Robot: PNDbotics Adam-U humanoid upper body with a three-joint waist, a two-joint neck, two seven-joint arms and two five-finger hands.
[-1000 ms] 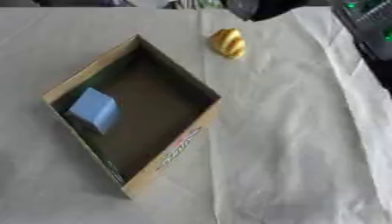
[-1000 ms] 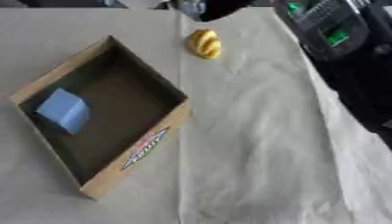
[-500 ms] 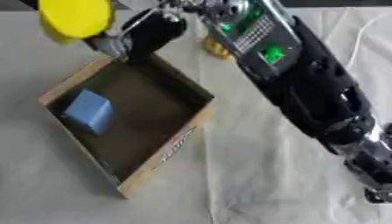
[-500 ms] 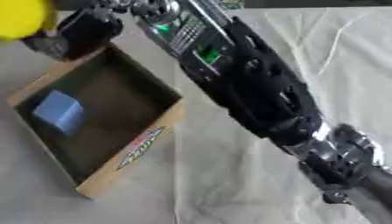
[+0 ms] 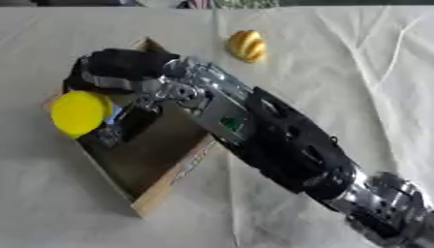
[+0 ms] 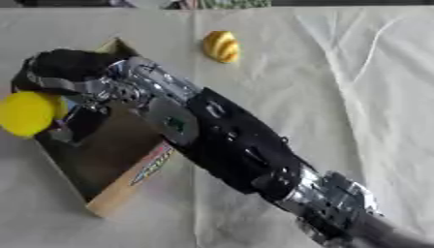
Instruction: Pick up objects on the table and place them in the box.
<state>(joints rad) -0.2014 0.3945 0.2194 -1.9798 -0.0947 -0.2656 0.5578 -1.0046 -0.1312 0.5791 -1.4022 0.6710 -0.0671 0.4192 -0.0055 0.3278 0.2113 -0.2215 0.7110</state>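
Since half a second ago the right hand has swung its yellow disc from beyond the box down over its left wall. Fingers curl round the disc, which sits between them, probably for release inside. A golden object waits on the bench, well beyond the fingers.

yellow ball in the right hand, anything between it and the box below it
Nothing visible does. The right hand holds the yellow ball over the left rim of the open box, and the box's dark inside below lies uncovered.
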